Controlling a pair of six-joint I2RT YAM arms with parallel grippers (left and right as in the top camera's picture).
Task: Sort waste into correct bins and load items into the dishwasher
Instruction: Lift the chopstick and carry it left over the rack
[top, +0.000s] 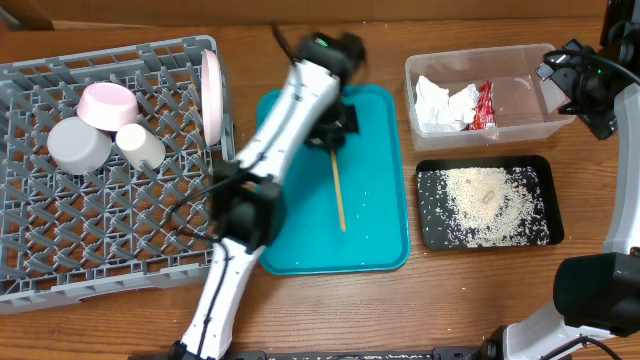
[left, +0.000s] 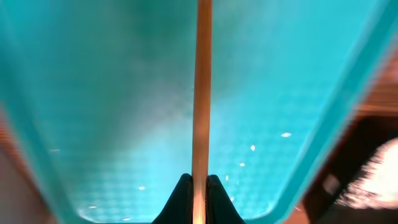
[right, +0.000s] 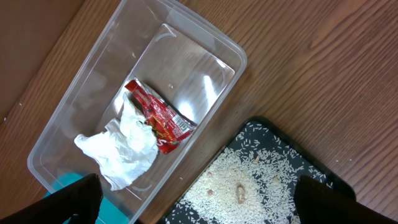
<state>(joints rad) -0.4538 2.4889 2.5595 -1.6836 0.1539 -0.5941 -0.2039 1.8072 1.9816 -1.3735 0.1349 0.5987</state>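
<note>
The left claw (left: 199, 185) was clenched on a wooden chopstick (left: 201, 93) over the teal tray (left: 112, 93), while the right claw (right: 199, 196) hung released above the clear tub (right: 186, 68) holding the napkin (right: 124, 149) and red wrapper (right: 158, 118).

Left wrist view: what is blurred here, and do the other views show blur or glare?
Left wrist view: the thin wooden chopstick and teal plastic tray look soft, the right edge smeared; the left gripper looks crisper. Overhead view: only the left arm is motion-blurred, at its far end. Right wrist view: sharp, with white glare inside the clear plastic tub.
</note>
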